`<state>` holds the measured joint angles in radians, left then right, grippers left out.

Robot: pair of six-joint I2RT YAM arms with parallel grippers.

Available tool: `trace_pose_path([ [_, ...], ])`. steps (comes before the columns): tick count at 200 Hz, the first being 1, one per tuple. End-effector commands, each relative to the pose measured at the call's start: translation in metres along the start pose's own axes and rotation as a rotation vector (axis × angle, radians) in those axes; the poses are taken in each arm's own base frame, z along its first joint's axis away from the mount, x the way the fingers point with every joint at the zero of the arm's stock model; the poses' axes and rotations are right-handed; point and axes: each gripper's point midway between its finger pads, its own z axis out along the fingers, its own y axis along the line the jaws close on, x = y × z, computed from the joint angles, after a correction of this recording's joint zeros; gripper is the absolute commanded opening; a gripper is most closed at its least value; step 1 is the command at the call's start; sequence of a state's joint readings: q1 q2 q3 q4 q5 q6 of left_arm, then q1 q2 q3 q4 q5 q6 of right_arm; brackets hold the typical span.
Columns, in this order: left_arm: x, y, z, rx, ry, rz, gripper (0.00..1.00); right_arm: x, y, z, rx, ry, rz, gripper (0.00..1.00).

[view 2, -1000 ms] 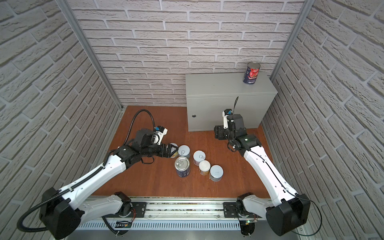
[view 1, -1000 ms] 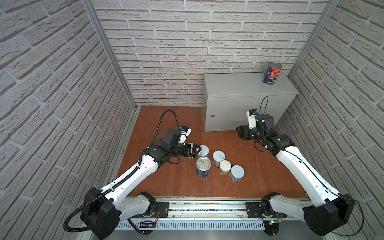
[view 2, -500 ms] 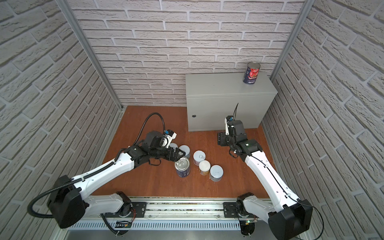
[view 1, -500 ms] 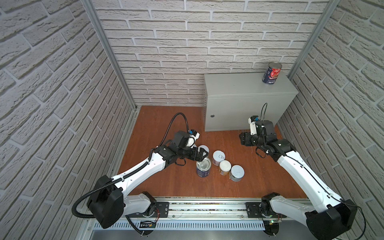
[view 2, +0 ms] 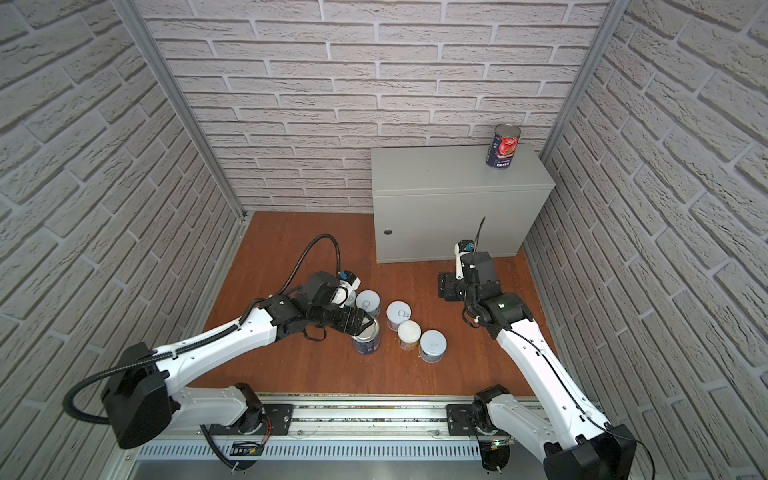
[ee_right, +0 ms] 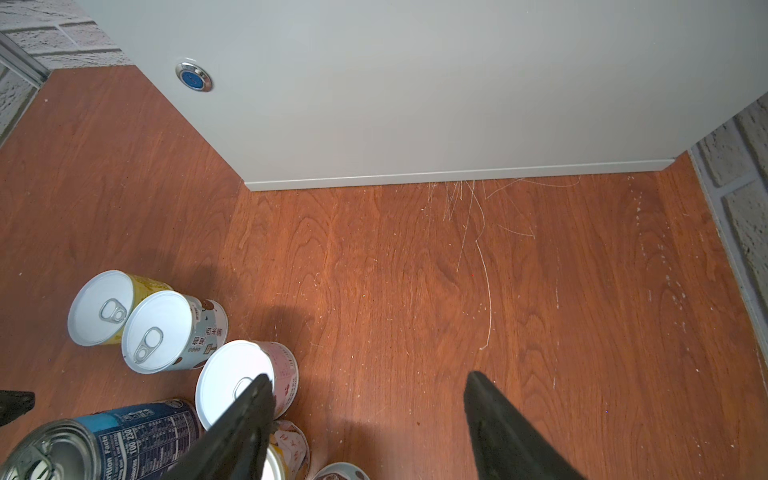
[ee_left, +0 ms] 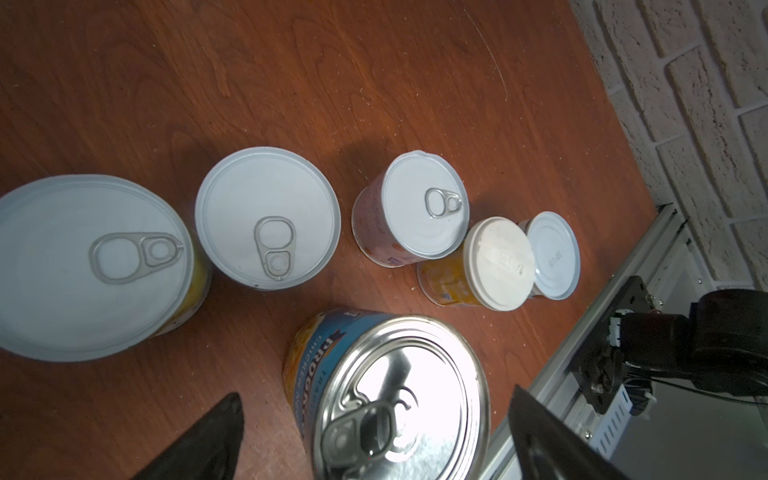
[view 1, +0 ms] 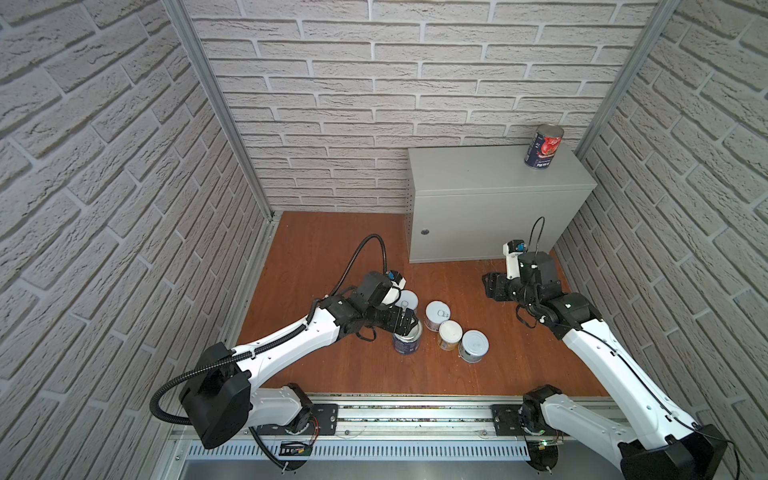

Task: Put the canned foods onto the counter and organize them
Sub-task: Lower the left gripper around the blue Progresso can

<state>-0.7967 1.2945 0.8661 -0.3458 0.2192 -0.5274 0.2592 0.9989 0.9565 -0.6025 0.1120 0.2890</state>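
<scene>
Six tins on the floor, one up: I hold the left gripper point(view 1: 408, 322) over the tall blue soup tin point(ee_left: 395, 395), its fingers point(ee_left: 212, 436) spread wide, the silver lid between them and neither one touching it that I can see, set, I judge, to drop and close on the sides; beyond the fingertips crowd five short white-lidded tins, the orange tin point(ee_left: 478, 266) and the white-labelled tin point(ee_left: 266, 220) closest and likeliest to be nudged; the right gripper point(ee_right: 370, 415) hangs empty, fingers parted over bare wooden floor point(ee_right: 415, 270), the pink tin point(ee_right: 245, 382) just outside one finger, the counter point(view 1: 478, 178) ahead of the tips; the tomato tin point(view 1: 543, 147) stands upright at its far corner, leaving most of the top free.
</scene>
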Motion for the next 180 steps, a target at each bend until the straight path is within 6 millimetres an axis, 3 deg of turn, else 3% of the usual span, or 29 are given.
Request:
trace_pose_path([
  [1,0.001,0.001,0.006,-0.030,0.012,0.022,0.98,-0.007,0.002,-0.002,-0.006,-0.037,0.028,0.74],
  [43,0.009,-0.003,0.014,-0.041,0.066,0.052,0.98,-0.002,0.002,-0.002,-0.011,-0.019,0.046,0.72],
  [113,0.011,-0.010,0.022,-0.017,0.069,0.050,0.98,0.014,-0.005,0.004,0.016,0.006,0.051,0.72],
  [180,0.008,-0.017,0.031,-0.010,0.077,0.072,0.99,0.016,0.000,0.010,-0.010,0.025,0.063,0.72],
])
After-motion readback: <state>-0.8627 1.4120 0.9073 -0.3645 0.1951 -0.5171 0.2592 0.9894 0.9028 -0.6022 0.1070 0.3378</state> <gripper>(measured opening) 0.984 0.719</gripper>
